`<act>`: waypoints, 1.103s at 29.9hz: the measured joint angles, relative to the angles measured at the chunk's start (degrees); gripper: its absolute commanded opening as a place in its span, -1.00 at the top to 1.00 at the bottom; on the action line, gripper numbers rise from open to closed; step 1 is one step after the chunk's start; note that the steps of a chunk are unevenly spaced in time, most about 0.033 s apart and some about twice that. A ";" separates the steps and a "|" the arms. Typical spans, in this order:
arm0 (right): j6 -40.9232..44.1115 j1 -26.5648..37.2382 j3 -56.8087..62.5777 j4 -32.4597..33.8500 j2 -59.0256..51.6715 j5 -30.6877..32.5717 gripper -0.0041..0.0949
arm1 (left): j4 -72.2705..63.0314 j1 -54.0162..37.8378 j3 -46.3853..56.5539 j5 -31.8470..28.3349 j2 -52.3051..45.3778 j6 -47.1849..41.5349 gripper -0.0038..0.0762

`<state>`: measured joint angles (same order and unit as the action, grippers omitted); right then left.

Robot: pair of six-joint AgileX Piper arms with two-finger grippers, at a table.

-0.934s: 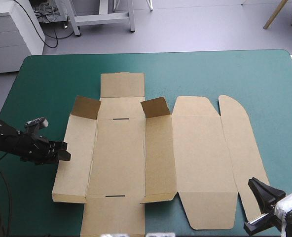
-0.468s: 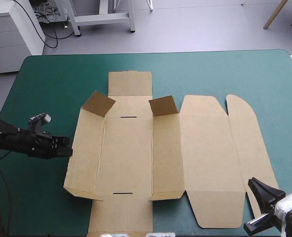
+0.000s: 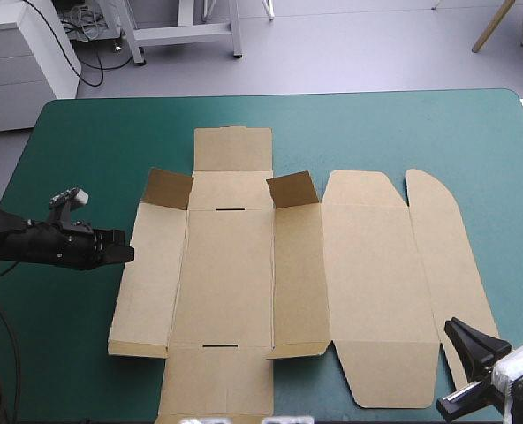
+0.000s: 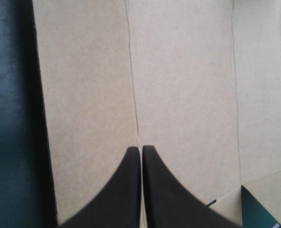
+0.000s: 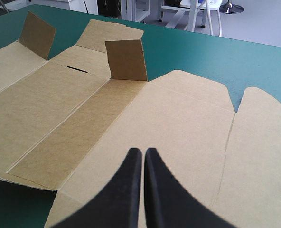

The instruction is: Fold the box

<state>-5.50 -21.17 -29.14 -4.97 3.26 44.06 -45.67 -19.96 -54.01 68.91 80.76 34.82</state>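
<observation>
Both my grippers are pinched empty: my left gripper (image 3: 125, 254) noses the 9 o'clock edge of the brown box (image 3: 244, 274), mostly flat mid-table on the teal-green cover (image 3: 94, 141), likely to wedge under that side panel (no grasp needed), while my right gripper (image 3: 451, 325) sits clear at 5 o'clock.

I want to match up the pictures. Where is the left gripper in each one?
High view: left gripper at the left, tips by the box's left edge.
Left wrist view: its own shut fingers, over the box's brown board.
Right wrist view: not in it.
Shared landmark: the brown box.
</observation>
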 measured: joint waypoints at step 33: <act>-0.41 0.00 0.00 0.00 0.00 -0.33 0.92 | 19.66 -1.12 -12.91 1.78 -5.12 -13.57 -0.78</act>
<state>-5.92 -21.17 -29.14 -4.97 3.26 43.73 -26.01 -21.07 -66.92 70.68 75.64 21.25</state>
